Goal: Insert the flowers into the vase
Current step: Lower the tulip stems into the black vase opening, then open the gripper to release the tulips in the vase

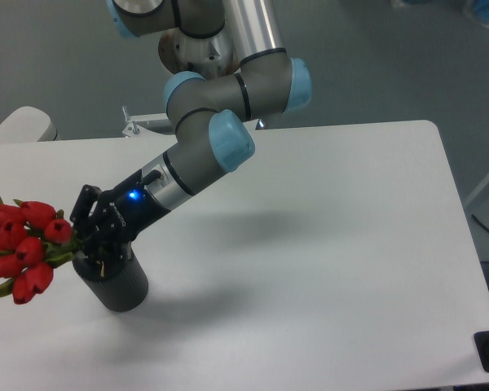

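One gripper [88, 242] pinches the stems of one bunch of flowers [23, 247] directly above the mouth of the single dark ribbed vase [114, 281], near the tabletop's [326, 244] left edge; about nine red buds lean leftward past that edge.

White table [326, 244], rounded corners, matte top. Far right corner rounded, right edge running down toward near side. Carries vase [114, 281] near left front: dark, nearly black cylinder, finely ribbed sides, standing upright. Soft shadow on tabletop right of vase, fainter shadow patch near middle. Nothing else seen resting directly on top. Second pale rounded surface [20, 124] at far left behind table edge; joined to table or separate, cannot tell.
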